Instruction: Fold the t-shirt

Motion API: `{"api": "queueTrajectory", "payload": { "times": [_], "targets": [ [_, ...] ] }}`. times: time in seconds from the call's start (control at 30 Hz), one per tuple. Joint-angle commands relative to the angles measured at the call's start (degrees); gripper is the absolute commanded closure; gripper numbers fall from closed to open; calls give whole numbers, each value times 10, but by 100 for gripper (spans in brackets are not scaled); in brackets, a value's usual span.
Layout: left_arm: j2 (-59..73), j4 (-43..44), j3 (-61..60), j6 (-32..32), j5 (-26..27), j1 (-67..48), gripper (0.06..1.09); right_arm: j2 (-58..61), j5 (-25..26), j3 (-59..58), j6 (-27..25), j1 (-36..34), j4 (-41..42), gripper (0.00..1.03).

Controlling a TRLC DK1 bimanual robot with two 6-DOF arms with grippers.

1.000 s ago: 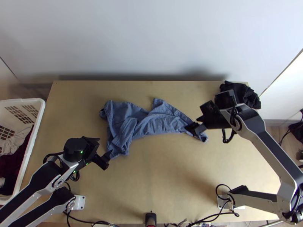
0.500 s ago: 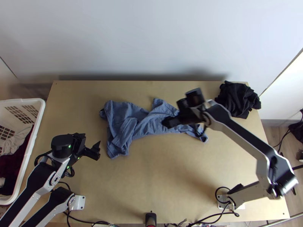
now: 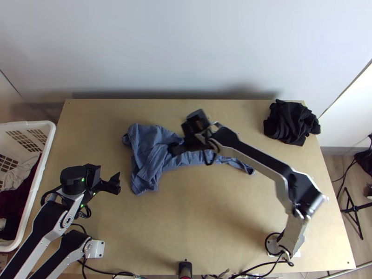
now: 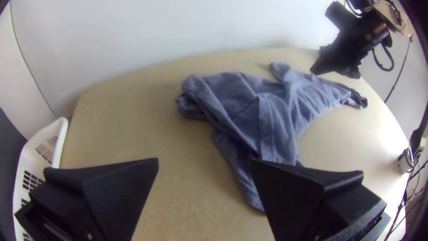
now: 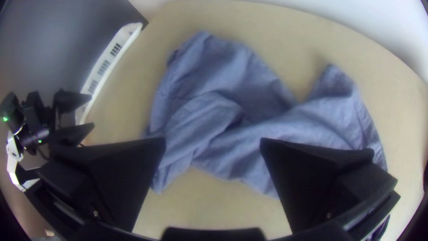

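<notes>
The blue t-shirt (image 3: pixel 151 156) lies bunched and creased across the middle and left of the table, one narrow end stretching right. My left gripper (image 3: pixel 117 182) stands open just left of its lower left part; in the left wrist view the left gripper (image 4: pixel 203 178) has nothing between its fingers. Over the middle of the cloth hangs my right gripper (image 3: pixel 174 149), hiding part of it. In the right wrist view the right gripper (image 5: pixel 214 156) is open above the t-shirt (image 5: pixel 249 129), with a wide gap between its fingers and the cloth beneath.
A black bunched cloth (image 3: pixel 291 123) lies at the table's far right corner. Beside the left edge stands a white basket (image 3: pixel 35 186) holding clothes. The right arm spans the table's right half. Bare tabletop (image 3: pixel 200 214) stretches in front of the t-shirt; cables run along the near edge.
My right gripper has come away from the t-shirt's right end and swung left over its middle. My left gripper has drawn back a little to the left. The t-shirt looks unmoved.
</notes>
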Motion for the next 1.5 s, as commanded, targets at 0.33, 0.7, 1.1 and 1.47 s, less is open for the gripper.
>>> {"api": "queueTrajectory", "payload": {
  "times": [0.33,0.7,1.1,1.47],
  "targets": [
    [-38,-7,1,-47,-2,28,10,178,63,164,36,73,28,7],
    [-93,-43,-11,-44,-3,42,11,226,87,215,28,91,5,12],
    [-103,-46,-14,-40,-3,43,11,220,152,204,-26,109,-29,79],
    [-102,-44,-18,-31,-2,38,11,180,160,201,-34,90,-30,96]
  ]
}}
